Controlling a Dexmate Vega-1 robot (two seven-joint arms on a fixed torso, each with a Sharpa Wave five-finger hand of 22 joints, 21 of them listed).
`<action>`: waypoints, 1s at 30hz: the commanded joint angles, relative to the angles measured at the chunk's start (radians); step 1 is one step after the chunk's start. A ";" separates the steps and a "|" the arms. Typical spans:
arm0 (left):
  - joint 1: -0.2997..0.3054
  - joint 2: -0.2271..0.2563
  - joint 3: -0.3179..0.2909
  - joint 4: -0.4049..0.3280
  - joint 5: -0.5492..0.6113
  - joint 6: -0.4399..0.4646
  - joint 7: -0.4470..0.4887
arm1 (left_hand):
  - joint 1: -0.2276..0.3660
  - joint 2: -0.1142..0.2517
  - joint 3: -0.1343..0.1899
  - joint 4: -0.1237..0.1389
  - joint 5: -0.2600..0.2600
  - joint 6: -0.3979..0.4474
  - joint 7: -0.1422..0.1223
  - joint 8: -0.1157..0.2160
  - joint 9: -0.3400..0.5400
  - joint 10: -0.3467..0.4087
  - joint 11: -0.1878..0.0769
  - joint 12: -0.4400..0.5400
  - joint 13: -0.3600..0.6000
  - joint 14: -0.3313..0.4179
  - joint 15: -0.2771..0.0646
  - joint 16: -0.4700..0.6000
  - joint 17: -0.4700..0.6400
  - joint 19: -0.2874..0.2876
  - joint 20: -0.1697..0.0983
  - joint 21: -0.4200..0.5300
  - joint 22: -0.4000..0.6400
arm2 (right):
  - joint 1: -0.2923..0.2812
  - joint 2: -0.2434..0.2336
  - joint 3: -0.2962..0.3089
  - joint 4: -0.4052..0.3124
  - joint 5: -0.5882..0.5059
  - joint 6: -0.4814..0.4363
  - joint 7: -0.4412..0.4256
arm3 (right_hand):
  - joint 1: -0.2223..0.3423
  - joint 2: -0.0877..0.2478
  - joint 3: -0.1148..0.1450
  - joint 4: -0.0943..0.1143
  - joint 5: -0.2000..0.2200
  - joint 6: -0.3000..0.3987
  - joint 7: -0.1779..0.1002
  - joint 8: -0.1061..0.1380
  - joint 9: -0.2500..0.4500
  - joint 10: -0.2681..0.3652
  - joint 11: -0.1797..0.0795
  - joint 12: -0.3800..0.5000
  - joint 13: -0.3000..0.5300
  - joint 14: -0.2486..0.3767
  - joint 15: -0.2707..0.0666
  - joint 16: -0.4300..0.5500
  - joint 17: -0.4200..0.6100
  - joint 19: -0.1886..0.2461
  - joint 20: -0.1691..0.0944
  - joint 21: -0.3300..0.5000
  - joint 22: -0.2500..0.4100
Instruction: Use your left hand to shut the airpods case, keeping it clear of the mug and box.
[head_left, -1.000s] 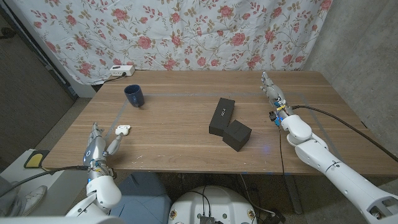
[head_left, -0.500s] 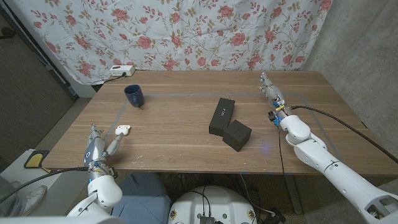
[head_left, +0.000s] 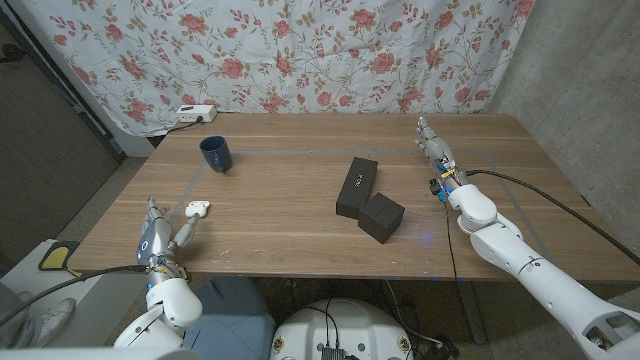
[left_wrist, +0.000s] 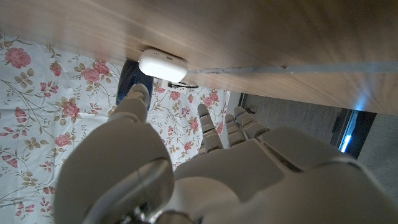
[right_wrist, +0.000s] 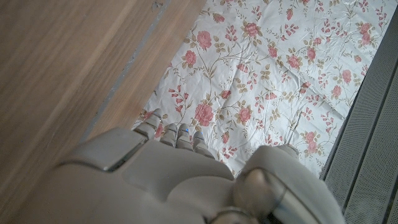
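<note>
Your left robot hand (head_left: 170, 237) holds nothing, with its fingers spread, just beside the small white plastic airpods case (head_left: 199, 209) on the wooden table (head_left: 290, 215). I can't tell if the lid is shut. The blue mug (head_left: 215, 153) and black boxes (head_left: 368, 200) sit well apart.

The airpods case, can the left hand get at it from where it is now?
Probably yes. The airpods case lies just beyond the left hand, with the thumb tip right at it; the mug and the boxes stand well away.

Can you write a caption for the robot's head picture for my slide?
Left hand waits near the white airpods case; mug and black boxes sit farther off.
</note>
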 joint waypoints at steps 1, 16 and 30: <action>-0.016 -0.002 0.013 0.004 0.003 0.031 0.028 | 0.019 -0.003 -0.004 0.005 -0.002 -0.074 0.011 0.009 0.004 0.017 -0.002 0.019 0.019 0.019 -0.003 0.009 0.004 0.003 0.005 0.003 0.004 | 0.002 0.005 -0.001 0.011 0.007 0.005 0.003 | 0.007 0.001 0.001 -0.004 -0.004 -0.001 -0.007 0.004 0.002 -0.001 -0.010 -0.001 0.000 -0.078 -0.006 0.001 0.002 -0.001 0.006 0.003 0.005; -0.052 -0.002 0.042 -0.001 0.006 0.092 0.035 | 0.025 -0.013 -0.021 0.013 -0.004 -0.072 0.010 0.001 0.004 -0.007 0.005 0.039 0.053 0.017 0.010 0.000 0.010 -0.008 0.014 -0.001 0.004 | 0.011 0.013 -0.004 0.030 0.022 0.014 0.020 | 0.008 0.002 0.001 -0.005 -0.005 -0.002 -0.013 0.003 0.002 0.002 -0.012 0.000 0.000 -0.077 -0.006 0.002 0.002 0.001 0.006 0.003 0.005; -0.071 0.002 0.048 -0.006 -0.020 0.138 0.023 | 0.018 -0.024 -0.043 0.022 -0.002 -0.073 0.021 -0.007 0.005 -0.027 0.012 0.065 0.088 0.012 0.033 -0.006 0.014 -0.015 0.026 -0.001 0.005 | 0.021 0.019 -0.008 0.055 0.026 0.026 0.032 | 0.008 0.002 0.002 -0.006 -0.007 -0.001 -0.019 0.003 0.002 0.002 -0.014 0.000 0.000 -0.072 -0.007 0.004 0.002 0.002 0.006 0.003 0.005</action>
